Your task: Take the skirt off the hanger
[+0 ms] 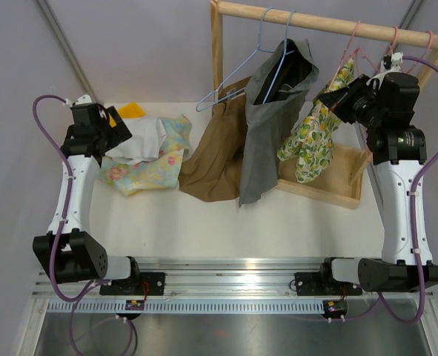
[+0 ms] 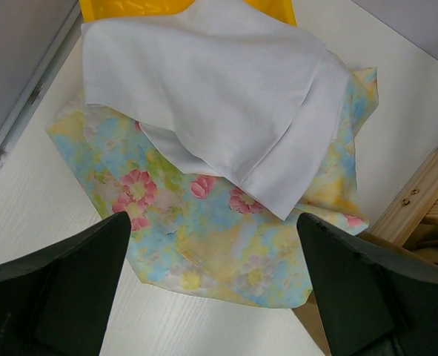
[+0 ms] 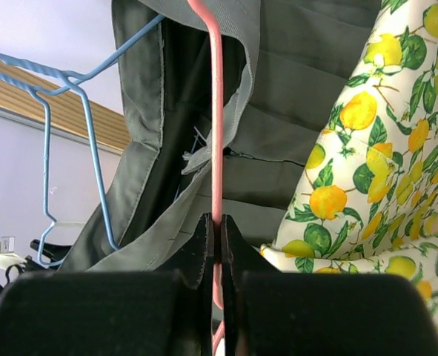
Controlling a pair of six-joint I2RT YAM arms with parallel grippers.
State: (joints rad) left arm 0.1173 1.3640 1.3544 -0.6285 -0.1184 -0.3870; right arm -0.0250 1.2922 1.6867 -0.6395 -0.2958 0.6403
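right gripper [image 3: 216, 231] is clamped on the thin wire of the pink hanger [image 3: 216, 104]. we only get that from the right wrist view, where the wire runs straight up out of the pinched jaws. in the top view the fingertips sit against the cloth and we can't read the grip.

lemon-print skirt [image 1: 313, 137] hangs under the right part of the wooden rail [image 1: 307, 21]. in the wrist view it's just right of the wire and up against the grey garment [image 1: 267, 122]. where the skirt sits on the hanger is out of frame or hidden in both views.

blue hanger [image 1: 237, 78] sits at the grey piece. a brown garment [image 1: 213, 159] left of it droops onto the table [image 1: 278, 222].

left gripper [image 2: 213, 226] stands wide open, holding nothing. it's over a floral cloth [image 2: 107, 148] with a white cloth [image 2: 204, 89] on top. a yellow item [image 2: 111, 7] is cut off at the frame's top edge; we can't tell what it is.

skirt hem overlaps the rack's wooden base [image 1: 337, 194] in the top view. open tabletop shows between the rack and the arm bases.
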